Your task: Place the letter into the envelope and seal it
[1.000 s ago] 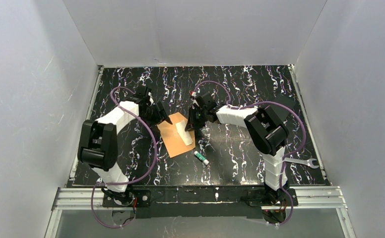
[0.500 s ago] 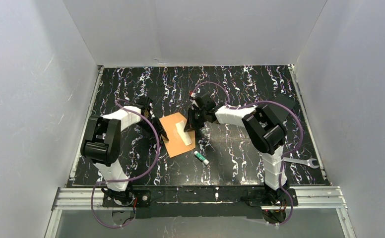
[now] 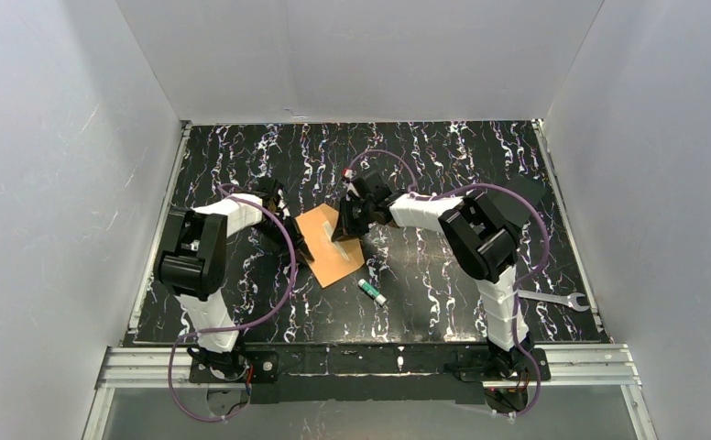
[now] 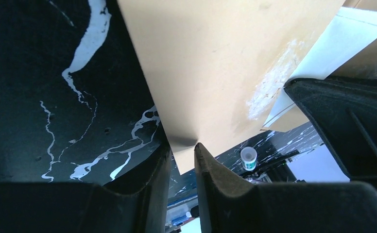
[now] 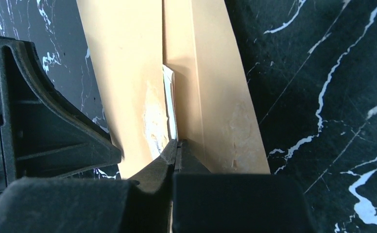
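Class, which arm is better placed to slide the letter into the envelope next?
Probably right. The right gripper is pinched on the letter at the envelope mouth; the left gripper only straddles the envelope's edge.

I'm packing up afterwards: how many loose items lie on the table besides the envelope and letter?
2. A glue stick lies right of the envelope's near corner; a wrench lies far right, near the front edge. More may be hidden.
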Controlling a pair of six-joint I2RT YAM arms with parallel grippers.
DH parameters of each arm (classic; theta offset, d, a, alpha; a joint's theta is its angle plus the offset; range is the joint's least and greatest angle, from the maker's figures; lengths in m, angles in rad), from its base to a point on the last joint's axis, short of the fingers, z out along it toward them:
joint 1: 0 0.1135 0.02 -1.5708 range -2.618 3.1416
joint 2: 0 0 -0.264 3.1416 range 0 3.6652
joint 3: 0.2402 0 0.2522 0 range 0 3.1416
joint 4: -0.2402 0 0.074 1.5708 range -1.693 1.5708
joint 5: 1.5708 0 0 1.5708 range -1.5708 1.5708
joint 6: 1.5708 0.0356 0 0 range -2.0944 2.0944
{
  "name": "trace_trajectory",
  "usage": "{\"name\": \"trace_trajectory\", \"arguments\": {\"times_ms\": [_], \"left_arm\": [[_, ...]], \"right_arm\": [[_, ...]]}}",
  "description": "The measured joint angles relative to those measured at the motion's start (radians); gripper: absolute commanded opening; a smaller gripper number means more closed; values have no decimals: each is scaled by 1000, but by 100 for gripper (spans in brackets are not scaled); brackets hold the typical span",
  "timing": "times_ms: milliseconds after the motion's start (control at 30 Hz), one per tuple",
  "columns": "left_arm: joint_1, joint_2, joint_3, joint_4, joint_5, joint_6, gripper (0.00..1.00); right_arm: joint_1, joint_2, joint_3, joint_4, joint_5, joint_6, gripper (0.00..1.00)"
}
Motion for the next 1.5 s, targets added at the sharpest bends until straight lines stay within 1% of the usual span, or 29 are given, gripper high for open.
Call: {"name": "trace_trajectory", "arguments": {"times_ms": [33,100,167,367,533,667,800,867,933,1033,1133,1200,1300,1400,1433,1500], "left_arm": [[0,2,3,-3,1,5,22],[0,8,9,-11,1,19,21],[0,13,16,-20,0,28,21],[0,15,19,-22,-5,39,20],[0,15,19,-23,-5,39,20],[0,15,19,-23,-5,37,20],[0,13,18,-19,-3,35,25],[0,-3,7,27,-1,28,25],[0,-27,-11,95,-2,21,22],[0,-76,-31,217,17,0,14],[0,-100,-23,323,46,-25,9],[-1,-86,-8,359,53,-36,6],[-3,-24,11,366,47,-43,5],[-3,44,14,337,31,-43,6],[-3,54,14,330,37,-45,8],[-2,58,21,318,41,-42,16]], "right_arm": [[0,4,6,-2,-2,0,9],[0,7,12,-5,-2,-2,25],[1,7,14,-6,-3,2,37],[18,0,46,-32,39,-14,52],[22,-25,47,-77,113,-46,53],[22,-27,56,-95,156,-70,45],[23,-27,82,-139,196,-103,42],[24,-27,100,-162,214,-114,41],[24,-27,111,-175,227,-114,41],[24,-28,112,-196,242,-101,41],[24,-28,112,-212,250,-81,41],[24,-28,112,-220,256,-74,41],[24,-28,113,-233,265,-67,41],[24,-28,116,-240,269,-64,38],[25,-28,116,-239,270,-63,38],[25,-28,117,-238,269,-63,38]]}}
